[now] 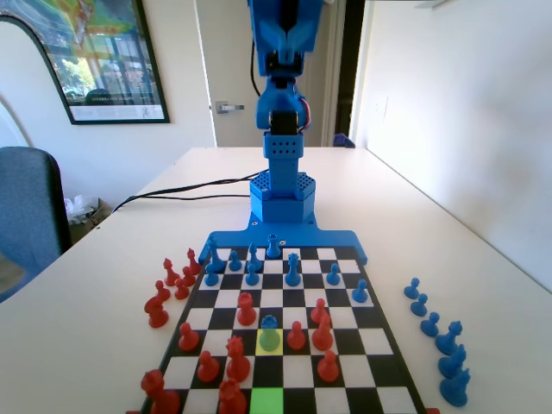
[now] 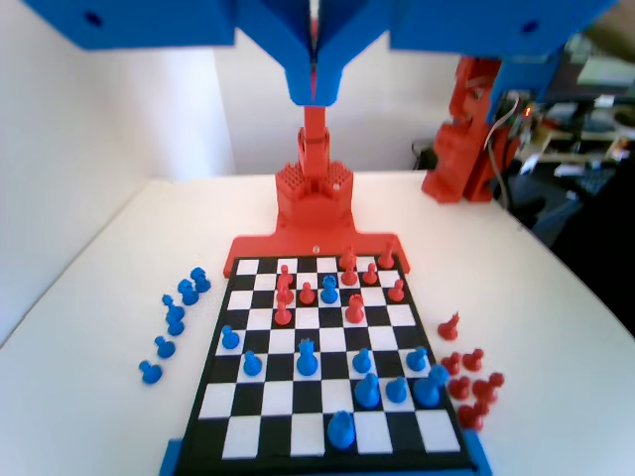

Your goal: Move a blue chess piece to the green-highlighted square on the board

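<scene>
The claw (image 2: 316,84) hangs high, its jaws pressed together, holding nothing. A ball-headed blue plastic pawn (image 1: 270,331) stands on the yellow square, two squares from the green-highlighted square (image 1: 266,402) at the glossy checkered board's (image 1: 379,362) near edge.

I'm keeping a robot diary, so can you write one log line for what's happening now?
gripper: shut, raised above board | blue chess piece: on yellow square | green-highlighted square: empty | move: not started

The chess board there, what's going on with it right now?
A blue robot arm stands raised at the far end of the board, its gripper shut and holding nothing, high above the pieces. The blue chess piece sits on a yellow-tinted square among red pieces. The green-highlighted square at the near edge of the fixed view has no piece on it, so the move has not been made.
</scene>
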Controlling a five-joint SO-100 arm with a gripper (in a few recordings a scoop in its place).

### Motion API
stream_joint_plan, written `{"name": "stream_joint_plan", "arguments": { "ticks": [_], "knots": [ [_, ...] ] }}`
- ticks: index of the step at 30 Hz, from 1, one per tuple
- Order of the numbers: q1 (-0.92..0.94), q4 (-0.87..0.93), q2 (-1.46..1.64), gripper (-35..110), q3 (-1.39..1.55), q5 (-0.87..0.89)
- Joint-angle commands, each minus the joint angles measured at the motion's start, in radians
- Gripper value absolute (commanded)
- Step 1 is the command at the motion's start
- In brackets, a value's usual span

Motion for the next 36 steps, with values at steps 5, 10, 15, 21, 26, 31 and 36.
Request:
{"name": "stream_joint_plan", "arguments": {
  "ticks": [5, 10, 15, 21, 26, 31, 36],
  "knots": [
    [0.041, -0.071, -0.293, 1, -0.126, 0.005],
    [0.066, -0.109, -0.439, 1, -0.138, -0.035],
    [0.078, -0.137, -0.601, 1, -0.178, -0.037],
    [0.080, -0.215, -0.790, 1, -0.219, -0.028],
    [0.071, -0.279, -0.881, 1, -0.229, -0.026],
    [0.051, -0.301, -0.962, 1, -0.241, -0.026],
    [0.037, -0.301, -1.094, 5, -0.304, -0.005]
  ]
}}
